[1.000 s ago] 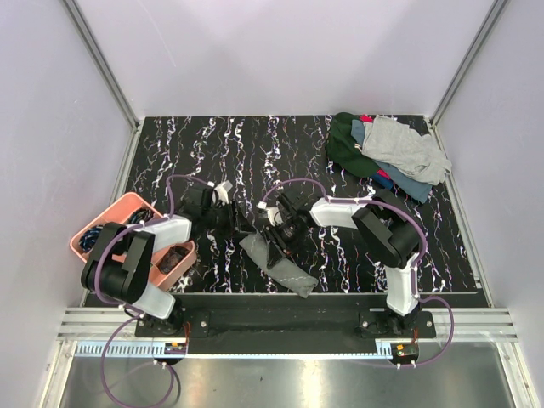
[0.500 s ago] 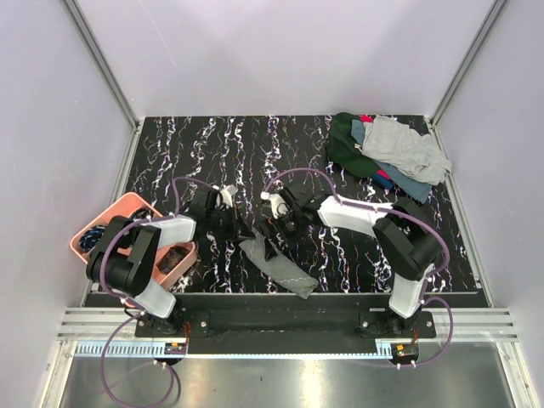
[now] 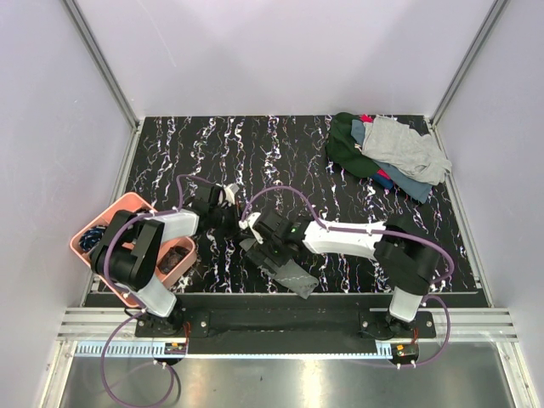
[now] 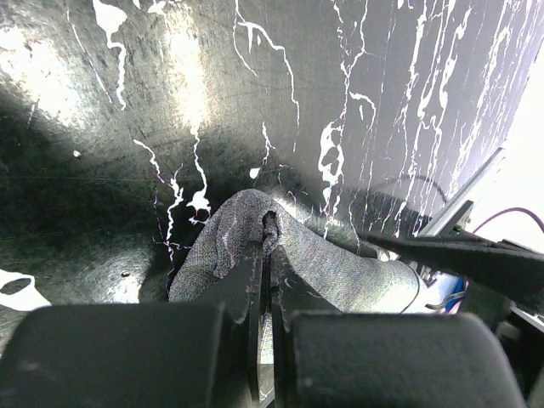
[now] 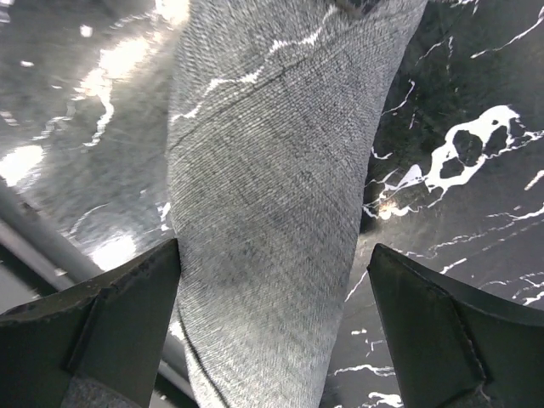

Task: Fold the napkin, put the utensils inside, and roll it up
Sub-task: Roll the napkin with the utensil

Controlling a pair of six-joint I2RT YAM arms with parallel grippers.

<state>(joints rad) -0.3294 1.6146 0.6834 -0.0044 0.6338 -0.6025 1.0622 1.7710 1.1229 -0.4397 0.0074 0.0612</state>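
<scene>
One grey napkin point(image 3: 287, 270), rolled into a tube, lies at 6 o'clock on the marbled tabletop point(image 3: 255, 153). The left tool point(image 4: 265, 255) is clenched on the roll's 11 o'clock end. The right tool point(image 5: 274, 251) stands released, its fingers straddling the roll. One pink tray point(image 3: 119, 204) at 8 o'clock holds dark oddments, too small to tell apart. One cloth heap point(image 3: 387, 153) sits at 1 o'clock.

No legible text or markings anywhere
</scene>
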